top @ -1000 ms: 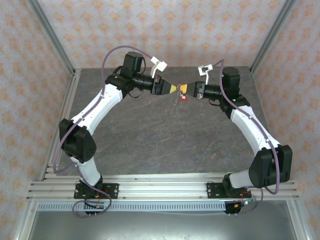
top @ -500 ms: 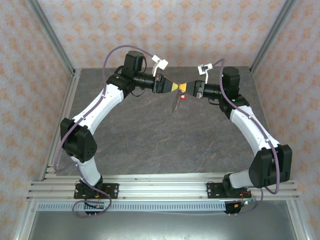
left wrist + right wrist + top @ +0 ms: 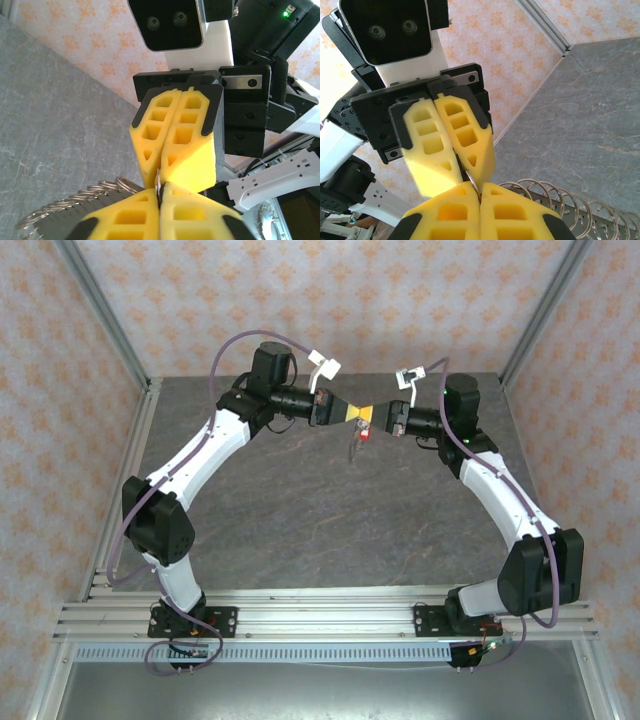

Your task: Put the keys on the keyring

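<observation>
Dangling loops have drawn up: the keyring [image 3: 352, 446] hangs shorter at upper centre. Left tool [image 3: 354, 412] and right tool [image 3: 365, 416] meet tip to tip, both clenched, seemingly on its thin wire, with the keys [image 3: 366, 434] just below. Hold both pinches firm and feed slowly.

Bright, even light; sharp frames

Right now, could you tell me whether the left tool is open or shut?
Shut: on the left tool, yellow fingers press together, pinching the keyring.
</observation>
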`<state>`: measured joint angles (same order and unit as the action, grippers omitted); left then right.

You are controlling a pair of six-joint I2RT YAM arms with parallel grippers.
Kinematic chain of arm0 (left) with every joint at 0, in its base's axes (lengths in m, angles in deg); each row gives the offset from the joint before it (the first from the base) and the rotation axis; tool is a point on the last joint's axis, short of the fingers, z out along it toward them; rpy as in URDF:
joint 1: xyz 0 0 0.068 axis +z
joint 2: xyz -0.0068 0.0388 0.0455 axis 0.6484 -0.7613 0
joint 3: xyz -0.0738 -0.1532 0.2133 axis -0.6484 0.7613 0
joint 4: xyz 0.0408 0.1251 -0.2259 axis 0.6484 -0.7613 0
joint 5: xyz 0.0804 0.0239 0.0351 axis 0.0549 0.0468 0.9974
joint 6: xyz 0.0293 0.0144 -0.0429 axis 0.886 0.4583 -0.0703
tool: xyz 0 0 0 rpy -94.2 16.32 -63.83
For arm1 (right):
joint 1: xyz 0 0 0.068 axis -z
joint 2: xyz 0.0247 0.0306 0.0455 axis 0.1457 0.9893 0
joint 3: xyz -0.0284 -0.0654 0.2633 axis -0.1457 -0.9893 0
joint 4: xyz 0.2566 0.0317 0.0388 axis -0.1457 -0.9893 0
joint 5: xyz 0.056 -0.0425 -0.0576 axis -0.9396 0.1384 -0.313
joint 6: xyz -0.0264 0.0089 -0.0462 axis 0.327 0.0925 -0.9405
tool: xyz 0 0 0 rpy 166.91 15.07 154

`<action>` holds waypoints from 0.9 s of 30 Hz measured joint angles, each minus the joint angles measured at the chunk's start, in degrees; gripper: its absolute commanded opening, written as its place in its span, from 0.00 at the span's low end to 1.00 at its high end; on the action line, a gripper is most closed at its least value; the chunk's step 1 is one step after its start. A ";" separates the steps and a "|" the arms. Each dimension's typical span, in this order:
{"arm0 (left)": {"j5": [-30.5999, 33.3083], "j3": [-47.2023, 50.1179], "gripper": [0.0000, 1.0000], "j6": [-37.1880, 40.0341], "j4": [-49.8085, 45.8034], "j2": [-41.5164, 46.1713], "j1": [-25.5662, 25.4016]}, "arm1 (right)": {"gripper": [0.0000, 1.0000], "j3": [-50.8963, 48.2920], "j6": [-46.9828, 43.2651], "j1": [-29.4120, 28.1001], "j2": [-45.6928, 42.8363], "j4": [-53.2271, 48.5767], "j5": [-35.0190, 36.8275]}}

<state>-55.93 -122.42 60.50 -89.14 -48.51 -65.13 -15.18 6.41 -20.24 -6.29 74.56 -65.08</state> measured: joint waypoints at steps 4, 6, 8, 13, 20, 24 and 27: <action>0.13 0.02 0.00 0.02 0.09 0.00 0.00 | 0.00 -0.11 0.02 0.00 0.00 0.28 0.22; 0.35 0.02 0.00 -0.02 0.26 0.00 0.00 | 0.07 -0.15 0.09 0.00 0.00 0.35 0.55; 0.72 0.17 0.00 -0.22 0.63 0.00 -0.02 | 0.23 -0.15 0.63 0.00 0.00 0.39 1.16; 2.73 2.99 0.00 -1.99 4.74 1.05 -0.22 | 0.36 -1.22 1.62 0.66 -0.24 0.55 4.13; 6.03 8.68 0.00 -6.82 11.61 3.19 -0.48 | 0.39 -5.97 5.16 4.72 -6.95 4.28 9.07; 7.56 10.23 0.00 -9.51 15.93 4.83 -0.48 | 0.42 -9.11 7.43 4.76 -10.05 7.82 12.07; 8.41 11.13 0.00 -11.47 19.37 5.97 -0.48 | 0.42 -11.63 9.35 4.76 -10.64 10.56 14.10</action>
<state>-47.52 -111.29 49.02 -69.78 -42.55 -65.61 -26.81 15.76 -15.47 -16.94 85.12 -50.98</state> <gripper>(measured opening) 0.049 0.422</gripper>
